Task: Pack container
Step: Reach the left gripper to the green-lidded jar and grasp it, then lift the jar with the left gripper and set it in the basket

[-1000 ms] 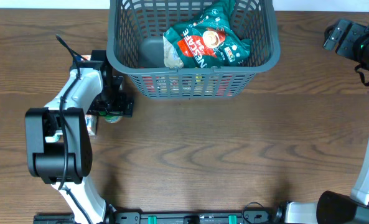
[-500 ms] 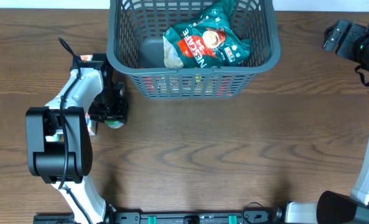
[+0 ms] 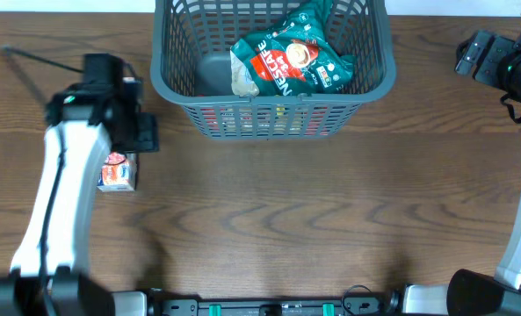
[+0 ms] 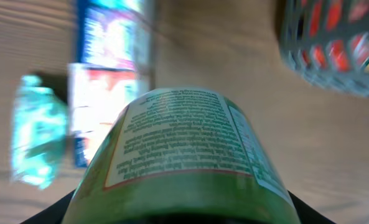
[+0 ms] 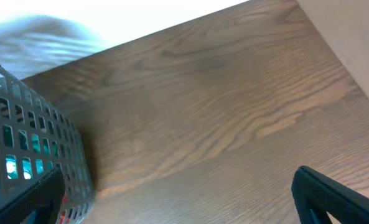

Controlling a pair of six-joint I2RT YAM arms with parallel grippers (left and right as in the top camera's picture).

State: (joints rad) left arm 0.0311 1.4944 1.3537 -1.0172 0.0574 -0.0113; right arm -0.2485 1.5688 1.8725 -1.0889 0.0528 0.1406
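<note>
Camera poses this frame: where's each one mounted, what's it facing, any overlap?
Overhead: above the table, facing straight down; left gripper, right gripper and both arms show.
Left wrist: behind the held green-labelled jar, facing cartons on the tabletop; almost none of the gripper shows.
Right wrist: high, facing across the tabletop; its dark fingers fill the bottom corners.
Shared: all three catch the container lattice wall.

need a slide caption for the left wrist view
Green-labelled jar fills the frame; cartons and a teal packet lie on the table behind, the grey basket at top right.
</note>
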